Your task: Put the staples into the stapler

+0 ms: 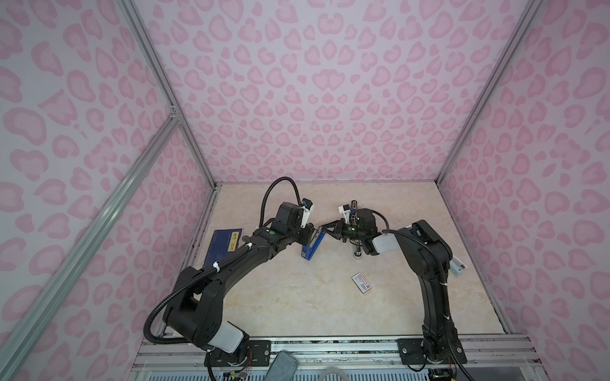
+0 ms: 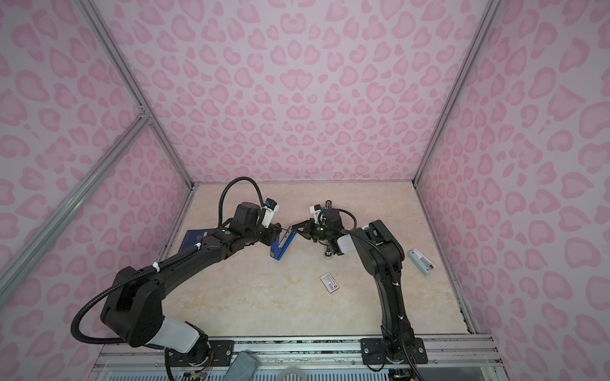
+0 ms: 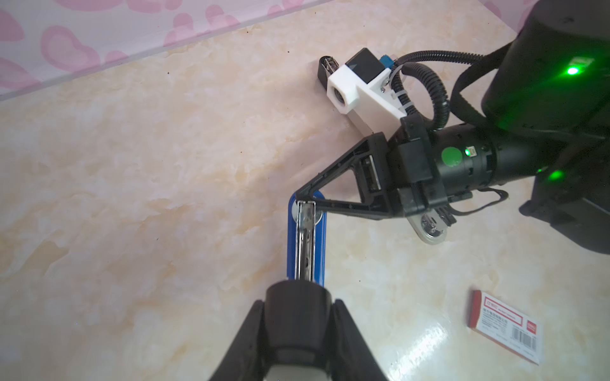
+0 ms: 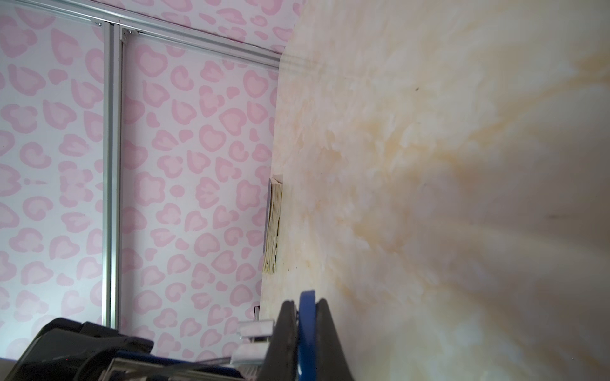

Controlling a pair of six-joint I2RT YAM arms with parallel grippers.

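The left gripper (image 1: 311,235) has its jaws clamped on one end of the stapler (image 3: 319,250); the right gripper (image 3: 305,199) pinches the far tip. The staple box (image 1: 362,282) lies well apart on the tabletop (image 1: 297,303). An uneven pull could twist the stapler loose.

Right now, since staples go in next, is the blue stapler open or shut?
Open: the blue stapler shows its metal magazine bare, apart from the blue cover, whose tip the right gripper pinches between its fingers.
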